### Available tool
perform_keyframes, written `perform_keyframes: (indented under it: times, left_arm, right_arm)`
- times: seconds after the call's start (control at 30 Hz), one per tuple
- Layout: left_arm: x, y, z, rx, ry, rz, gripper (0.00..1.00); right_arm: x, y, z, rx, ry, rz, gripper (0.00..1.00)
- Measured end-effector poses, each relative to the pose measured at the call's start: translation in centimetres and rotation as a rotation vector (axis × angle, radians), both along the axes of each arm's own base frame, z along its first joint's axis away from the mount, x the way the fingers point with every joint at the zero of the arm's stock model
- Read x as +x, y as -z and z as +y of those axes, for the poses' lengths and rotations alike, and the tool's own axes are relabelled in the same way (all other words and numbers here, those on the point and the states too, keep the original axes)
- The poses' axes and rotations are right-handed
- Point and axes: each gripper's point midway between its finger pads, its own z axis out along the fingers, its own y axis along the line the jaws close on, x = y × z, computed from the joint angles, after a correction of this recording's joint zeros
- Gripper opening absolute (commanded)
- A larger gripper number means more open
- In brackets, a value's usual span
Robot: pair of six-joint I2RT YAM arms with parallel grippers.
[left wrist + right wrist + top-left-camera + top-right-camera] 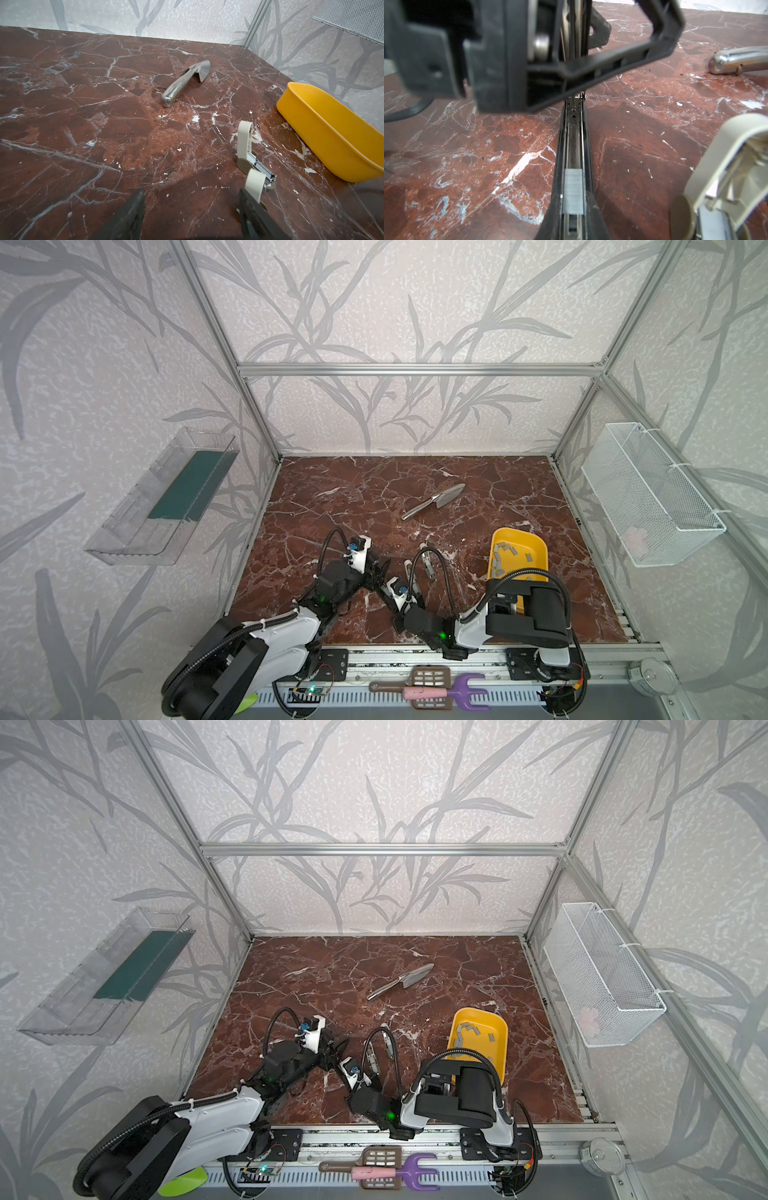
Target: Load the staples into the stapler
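**One strip in the black stapler; right jaws clamped, left jaws wide**

Only your right wrist view shows the load. One strip of the staples (pixel 573 191) lies flat in the metal channel of the black stapler (pixel 572 124). The stapler runs straight out from the right gripper (pixel 572 158), whose jaws are closed tight on its near end.

Your left wrist view shows the left gripper (pixel 191 191) with its jaws spread wide. There is bare desk (pixel 104 135) between the fingers and nothing is held. A beige stapler (pixel 245 145) with its lid flipped up lies just beside one finger; you cannot tell whether they touch. From the right wrist, that same gripper hangs blurred over the black stapler's far end, where the raised lid stands behind it. Contact there is unclear too.

Both top views hide the channel under the two wrists, which meet just at 7 o'clock from the desk's middle. What they do give you is the rest of the staples, loose in the yellow tray (pixel 540 556) at 3 o'clock. A steel trowel (pixel 432 502) lies at 12 o'clock, well apart from both arms.
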Motion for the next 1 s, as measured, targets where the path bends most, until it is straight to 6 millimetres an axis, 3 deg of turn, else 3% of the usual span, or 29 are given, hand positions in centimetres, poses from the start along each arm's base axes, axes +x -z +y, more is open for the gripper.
perform_keyframes:
  times: [0.13,0.4,0.63,0.8,1.0]
  left_arm:
    - [-1.0,0.7,-0.5,0.01,0.035,0.005,1.0]
    - [-1.7,0.9,-0.7,0.014,0.056,0.0,1.0]
    - [-1.6,-1.7,0.0,-0.018,0.011,-0.035,1.0]
    - [-1.0,-5.6,1.2,-0.093,-0.077,-0.085,1.0]
    - [-0.9,-5.9,2.3,-0.118,-0.14,-0.075,1.0]
  right_arm:
    - [0.0,0.0,0.1,0.011,-0.001,0.0,0.01]
    - [0.0,0.0,-0.2,0.031,-0.002,0.002,0.07]
    - [0.1,0.0,-0.4,0.05,0.003,0.008,0.09]
    - [0.1,-0.1,-0.4,0.054,0.004,0.008,0.09]
    - [0.1,0.0,-0.6,0.052,0.009,0.008,0.08]
